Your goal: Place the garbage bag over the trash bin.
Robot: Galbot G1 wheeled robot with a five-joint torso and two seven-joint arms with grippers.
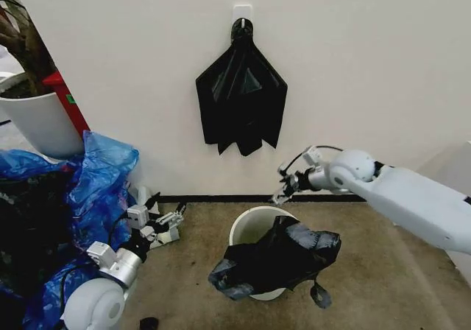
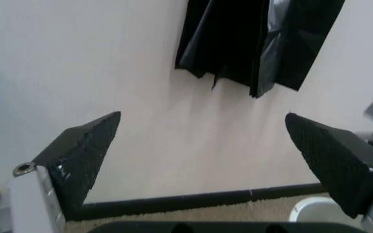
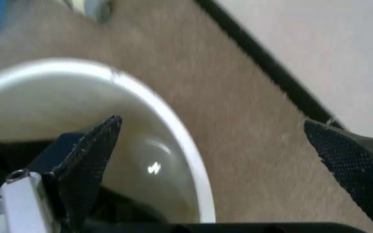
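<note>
The white trash bin (image 1: 250, 225) stands on the carpet near the wall. A crumpled black garbage bag (image 1: 283, 260) lies draped over its near and right side, leaving the far part of the mouth uncovered. My right gripper (image 1: 280, 191) hovers open just above the bin's far rim, holding nothing. In the right wrist view its fingers (image 3: 86, 160) spread wide over the bin rim (image 3: 173, 121). My left gripper (image 1: 171, 219) is raised to the left of the bin, open and empty, facing the wall (image 2: 203, 115). The bin's edge (image 2: 313, 208) shows beside one left finger.
More black bags (image 1: 241, 98) hang from a wall hook above the bin (image 2: 251, 43). Blue plastic bags (image 1: 103, 175) are piled at the left, with a white planter pot (image 1: 40, 124) behind them. Bare carpet lies to the bin's right.
</note>
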